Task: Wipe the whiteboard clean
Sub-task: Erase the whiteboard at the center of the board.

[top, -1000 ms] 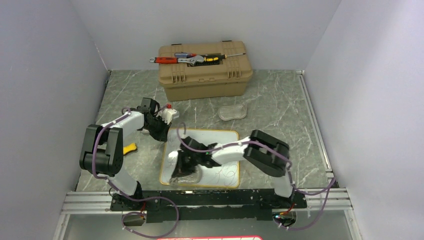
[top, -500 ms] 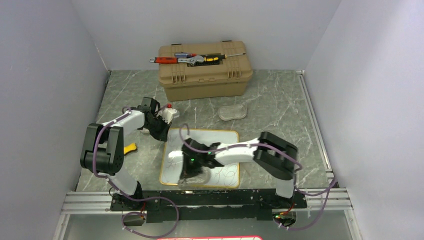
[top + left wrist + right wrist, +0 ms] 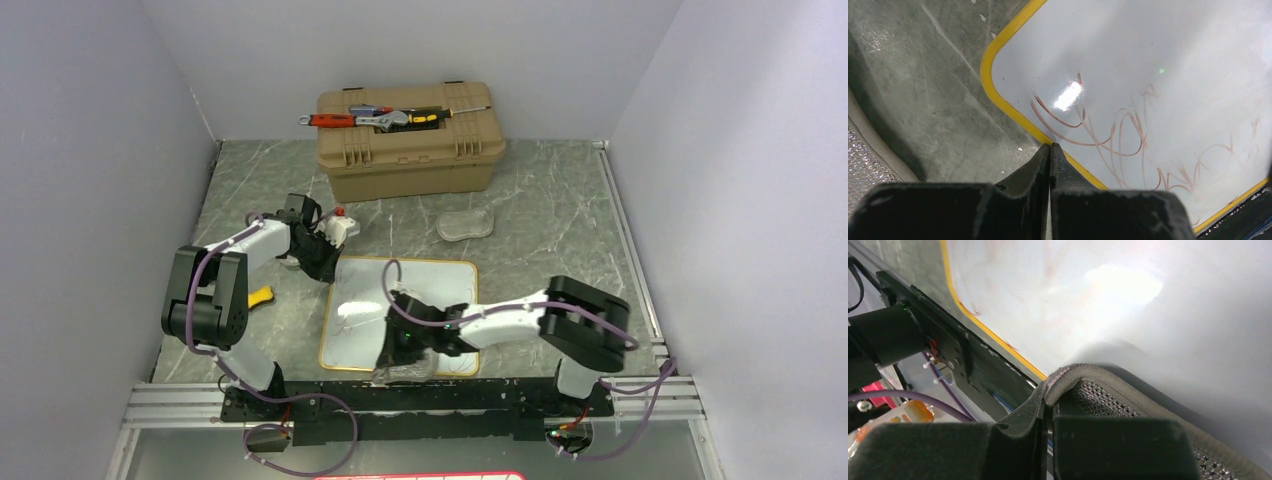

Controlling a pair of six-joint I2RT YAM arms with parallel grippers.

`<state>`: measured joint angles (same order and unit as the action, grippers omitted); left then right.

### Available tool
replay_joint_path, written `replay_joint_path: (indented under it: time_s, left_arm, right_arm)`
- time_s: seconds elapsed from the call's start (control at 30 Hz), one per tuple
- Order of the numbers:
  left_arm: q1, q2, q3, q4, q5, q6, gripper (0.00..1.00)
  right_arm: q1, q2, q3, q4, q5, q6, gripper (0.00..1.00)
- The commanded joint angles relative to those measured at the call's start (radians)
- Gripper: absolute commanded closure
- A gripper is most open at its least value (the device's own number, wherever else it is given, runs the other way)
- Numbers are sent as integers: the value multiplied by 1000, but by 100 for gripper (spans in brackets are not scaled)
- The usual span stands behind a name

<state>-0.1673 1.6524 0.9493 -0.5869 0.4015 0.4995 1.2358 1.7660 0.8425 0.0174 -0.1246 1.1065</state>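
Note:
The whiteboard (image 3: 425,285) lies flat on the table before the arms, white with a yellow rim. My left gripper (image 3: 326,264) is shut and empty at its far left corner. In the left wrist view its tips (image 3: 1050,146) rest against the yellow rim, and reddish-brown scribbles (image 3: 1108,135) cross the whiteboard (image 3: 1158,45). My right gripper (image 3: 405,352) is shut on a grey cloth (image 3: 402,373) at the board's near edge. The right wrist view shows the cloth (image 3: 1108,387) pinched in the right gripper (image 3: 1048,396) and lying on smeared whiteboard (image 3: 1073,310).
A tan toolbox (image 3: 410,150) stands at the back with a wrench and screwdrivers (image 3: 380,118) on its lid. A grey mesh pad (image 3: 465,225) lies in front of it. A red-capped white object (image 3: 340,224) and a yellow item (image 3: 260,295) sit near the left arm. A metal rail (image 3: 450,392) borders the near edge.
My right gripper has slid the cloth to the right along the board's near edge, over the scribbles there. The left gripper has stayed at the corner.

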Motion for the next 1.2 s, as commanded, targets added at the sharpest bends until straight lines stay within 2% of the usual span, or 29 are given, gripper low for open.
replay_joint_path:
  time_s: [0.0, 0.1, 0.33, 0.4, 0.47, 0.6, 0.67, 0.77, 0.87, 0.93, 1.03, 1.17]
  left_arm:
    - [-17, 45, -13, -12, -19, 0, 92]
    - [-17, 40, -14, -13, -21, -2, 92]
    - [-19, 51, -5, -19, -18, -13, 92]
    - [-22, 56, 7, -23, -17, -16, 92]
    - [-24, 58, 11, -24, -19, -15, 92]
    - [-24, 65, 17, -26, -23, -7, 92]
    - [-23, 67, 17, -25, -24, -2, 92]
    - [-23, 69, 19, -26, -27, 2, 92]
    - [-23, 68, 17, -22, -29, 3, 92]
    - [-23, 70, 21, -25, -28, 0, 92]
    - [-23, 70, 29, -27, -24, -6, 92]
    - [-23, 70, 52, -39, -19, -17, 92]
  right_arm:
    - [16, -15, -252, -293, 108, 34, 100]
    - [22, 62, -160, -296, 100, -2, 100]
    - [33, 387, 321, -380, 55, -166, 100]
    - [30, 431, 387, -403, 42, -189, 100]
    - [12, 400, 323, -375, 24, -173, 100]
    - [-58, 170, -21, -295, 22, -58, 100]
    - [-89, 32, -180, -327, 33, 11, 100]
    - [-99, -126, -328, -440, 53, 87, 100]
    - [-115, -210, -430, -408, 35, 136, 100]
    - [-135, -196, -454, -300, -4, 133, 100]
    - [-160, -51, -373, -143, -76, 77, 100]
    - [-190, 259, -56, -94, -175, -42, 100]
